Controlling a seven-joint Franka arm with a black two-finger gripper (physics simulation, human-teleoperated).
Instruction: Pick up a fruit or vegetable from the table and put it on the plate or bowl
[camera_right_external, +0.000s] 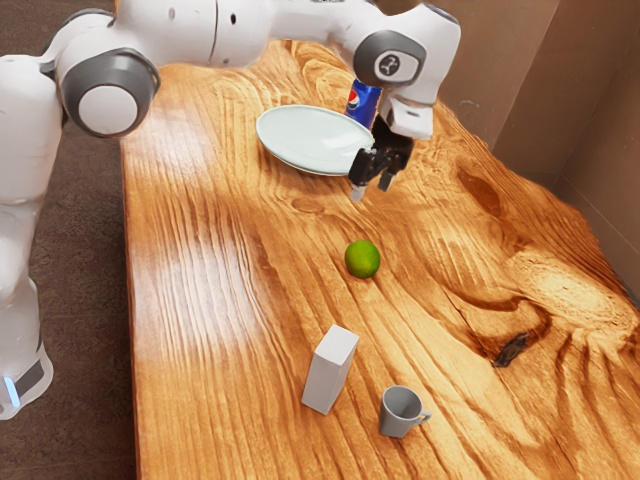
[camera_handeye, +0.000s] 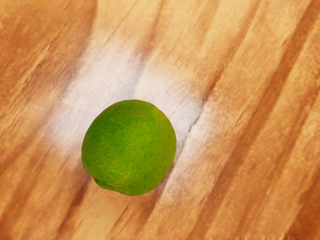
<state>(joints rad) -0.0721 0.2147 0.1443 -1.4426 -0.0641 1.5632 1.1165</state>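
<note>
A green lime (camera_right_external: 362, 259) lies on the wooden table near its middle; the wrist view looks straight down on the lime (camera_handeye: 129, 147), alone on the bare wood. A pale round plate (camera_right_external: 312, 139) rests farther back on the table. My black gripper (camera_right_external: 371, 185) hangs well above the table, just off the plate's near edge at the exterior view's right and higher than the lime. Its fingers stand a little apart with nothing between them.
A blue soda can (camera_right_external: 363, 102) stands behind the plate, partly hidden by my arm. Near the front edge are a white carton (camera_right_external: 330, 369) and a grey mug (camera_right_external: 402, 411). A small dark object (camera_right_external: 511, 350) lies at the exterior view's right.
</note>
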